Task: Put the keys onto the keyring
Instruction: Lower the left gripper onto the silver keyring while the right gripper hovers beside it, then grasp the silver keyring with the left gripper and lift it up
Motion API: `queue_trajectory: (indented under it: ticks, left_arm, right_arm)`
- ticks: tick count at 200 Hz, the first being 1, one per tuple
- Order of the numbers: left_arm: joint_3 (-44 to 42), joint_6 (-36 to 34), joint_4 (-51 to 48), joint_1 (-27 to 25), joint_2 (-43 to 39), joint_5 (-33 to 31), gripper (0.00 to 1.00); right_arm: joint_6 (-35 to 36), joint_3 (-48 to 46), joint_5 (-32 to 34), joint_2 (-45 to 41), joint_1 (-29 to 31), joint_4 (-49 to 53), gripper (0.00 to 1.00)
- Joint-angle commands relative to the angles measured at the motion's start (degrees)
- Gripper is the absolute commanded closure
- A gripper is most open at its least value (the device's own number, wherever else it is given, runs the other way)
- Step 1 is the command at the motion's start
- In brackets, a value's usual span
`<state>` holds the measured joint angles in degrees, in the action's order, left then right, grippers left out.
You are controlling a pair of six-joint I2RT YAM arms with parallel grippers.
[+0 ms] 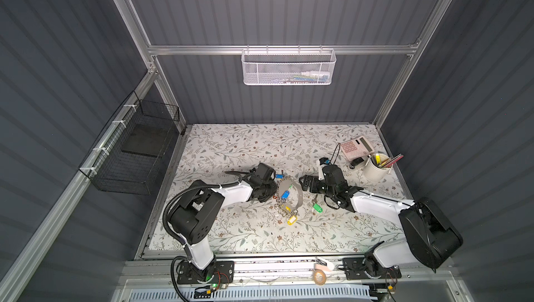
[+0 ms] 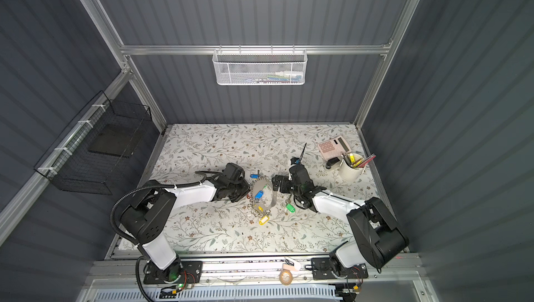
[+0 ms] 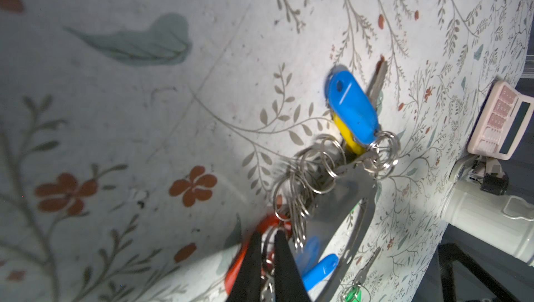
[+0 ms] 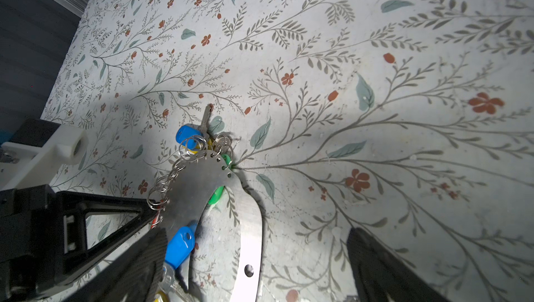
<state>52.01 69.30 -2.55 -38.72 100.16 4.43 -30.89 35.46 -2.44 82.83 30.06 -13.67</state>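
Risks first. Left gripper (image 3: 267,245) has its jaws pinched together on the small rings of the keyring (image 1: 299,198), next to a red tag (image 3: 235,260). That hold is thin and slippery, so a tug from the other side would likely pull the rings through or swing the whole bunch.

Right gripper (image 4: 255,232) has its jaws wide apart, hovering above and beside the keyring's flat grey band and holding nothing.

The keys (image 1: 317,207) lie loose on the counter (image 1: 231,228), just beside the keyring's outer edge and close to the right arm. A low sweep could knock them away.

A green bit (image 4: 216,195) also shows under the band, so a wrong pick is possible.

The keys look like this: bright green oblong tag, tiny ring, small silver key. They lie flat, so a pick probably means scraping the counter. They are not yet on the keyring.
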Motion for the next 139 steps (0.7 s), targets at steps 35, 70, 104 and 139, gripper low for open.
queue_trajectory:
  ticks: [35,70,104,139]
  left_arm:
    - [1.5,0.3,-0.6,-0.7,1.7,-0.8,0.89]
    - [1.9,0.1,-0.8,-0.7,1.7,-1.5,0.96]
    - [4.2,-2.7,-5.4,-0.7,-0.2,-4.2,1.00]
    - [12.2,-11.9,-19.4,-0.7,-1.9,-9.5,1.00]
  right_arm:
    - [-0.3,1.2,-0.2,0.2,0.2,0.4,0.01]
    - [-0.3,1.2,-0.4,0.1,0.1,0.5,0.01]
    - [-0.3,1.2,-0.5,-0.1,0.2,0.5,0.01]
    - [-0.1,1.0,0.0,-0.8,0.1,0.7,0.01]
